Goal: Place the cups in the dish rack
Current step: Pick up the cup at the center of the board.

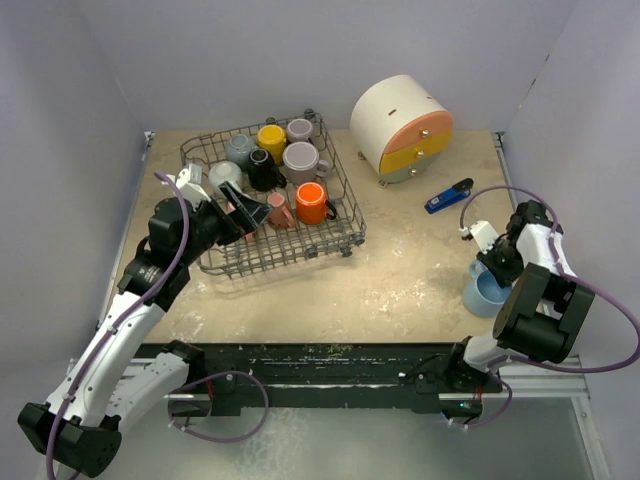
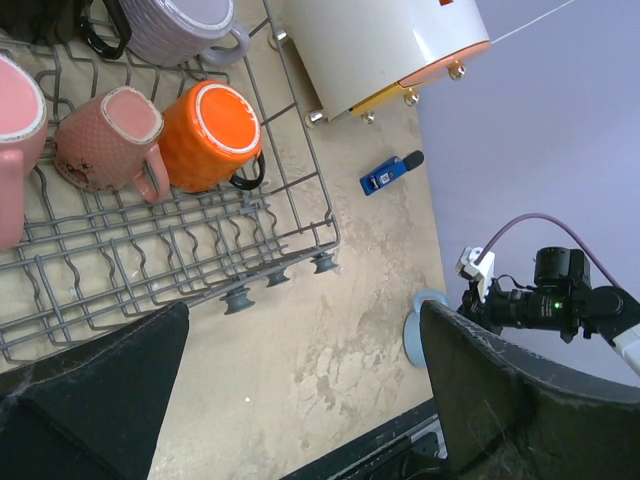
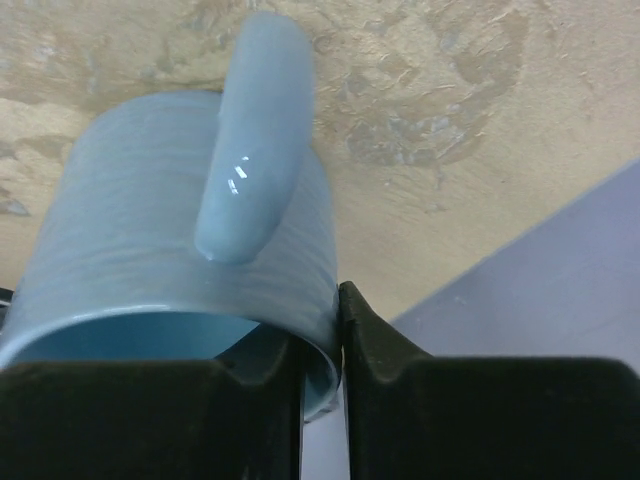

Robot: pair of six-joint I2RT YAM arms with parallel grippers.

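Top external view showed colourful ceramic mugs (image 1: 303, 160) filling the grey wire dish rack (image 1: 346, 192), right gripper (image 3: 320, 330) pinching the last light-blue mug (image 1: 485, 294), left gripper (image 1: 250, 212) spread.

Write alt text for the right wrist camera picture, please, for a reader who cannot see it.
The right gripper pinches the wall of a light blue mug at its rim, one black finger inside and one outside. The mug's handle faces the camera. Behind it lie a mottled beige table and a lilac wall.
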